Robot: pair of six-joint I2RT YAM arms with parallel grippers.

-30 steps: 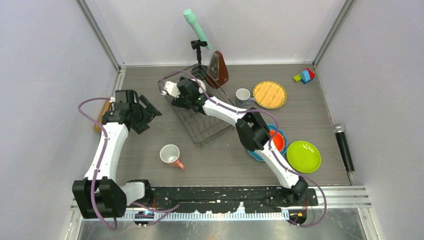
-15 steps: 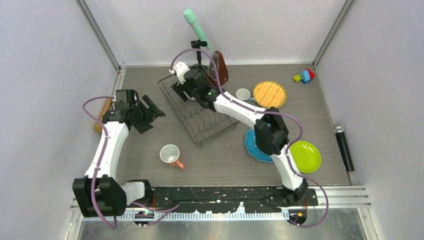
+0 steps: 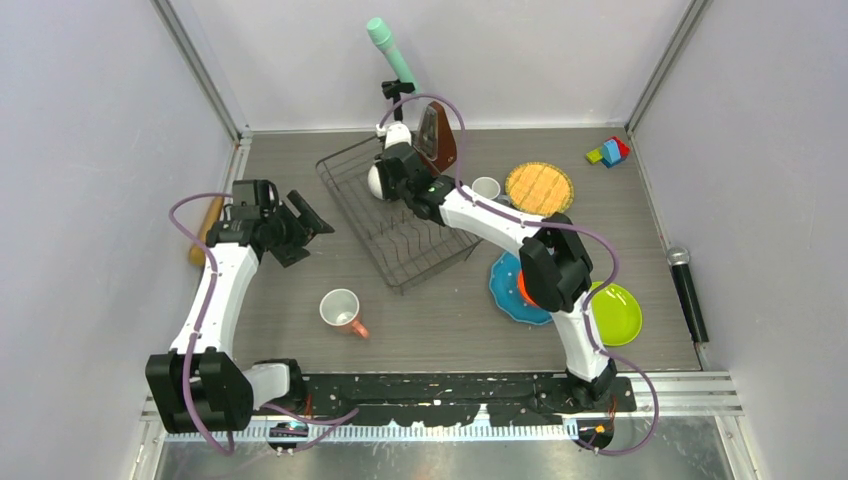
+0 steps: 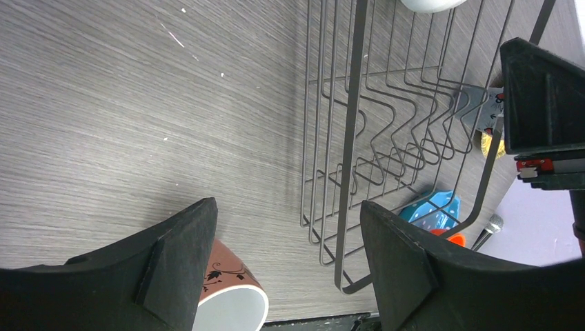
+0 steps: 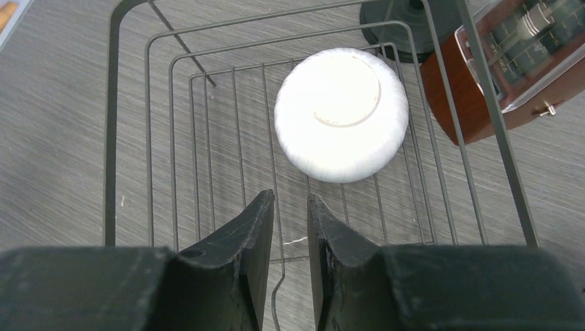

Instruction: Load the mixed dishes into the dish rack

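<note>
The white bowl [image 5: 341,114] lies upside down in the far end of the black wire dish rack [image 3: 410,250]. Just above and behind it hangs my right gripper [image 5: 290,196], open by only a narrow gap, holding nothing. To the rack's left my left gripper [image 4: 286,207] is wide open and empty, with the pink mug [image 3: 342,310] upright below it. The blue dotted plate [image 3: 506,292] carries the orange bowl [image 3: 522,288], half hidden by my right arm. The lime green plate [image 3: 615,315], yellow woven plate [image 3: 539,188] and grey mug [image 3: 486,188] stand on the table.
A brown metronome [image 3: 437,138] and a microphone stand [image 3: 398,95] sit right behind the rack. A wooden rolling pin [image 3: 203,232] lies by the left wall. A black microphone [image 3: 687,292] lies along the right edge, and coloured blocks [image 3: 609,151] sit at the back right.
My right gripper has risen above the white bowl at the rack's far end, and its jaws have narrowed from wide open. The bowl now lies in the rack, partly hidden from above. The left arm has barely shifted.
</note>
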